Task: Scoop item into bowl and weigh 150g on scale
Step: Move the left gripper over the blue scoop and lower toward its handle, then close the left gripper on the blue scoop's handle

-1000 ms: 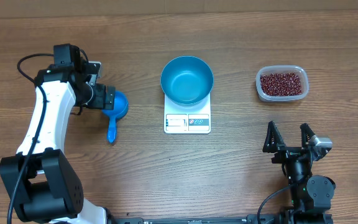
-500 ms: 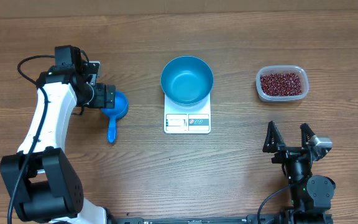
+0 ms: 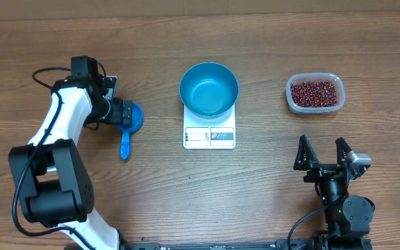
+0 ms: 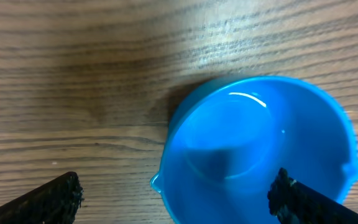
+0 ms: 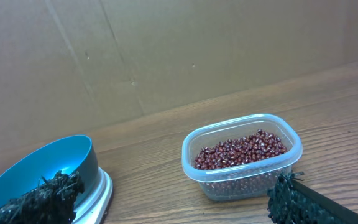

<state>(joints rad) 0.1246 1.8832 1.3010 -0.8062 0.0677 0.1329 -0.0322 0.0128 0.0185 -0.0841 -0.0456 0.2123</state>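
The blue bowl stands empty on the white scale at mid table. Red-brown beans fill a clear tub at the right. A small blue scoop lies left of the scale, with its handle pointing toward the near edge. My left gripper hangs open over the scoop's cup; one fingertip is above bare wood and the other above the cup. My right gripper stands open near the front right, holding nothing. Its view faces the beans, the bowl and the scale.
A brown cardboard wall backs the table behind the tub. Bare wood lies between the scale and the right gripper.
My left arm has swung so its gripper sits slightly further right over the scoop's cup. The right arm, bowl, scale and tub have not moved.
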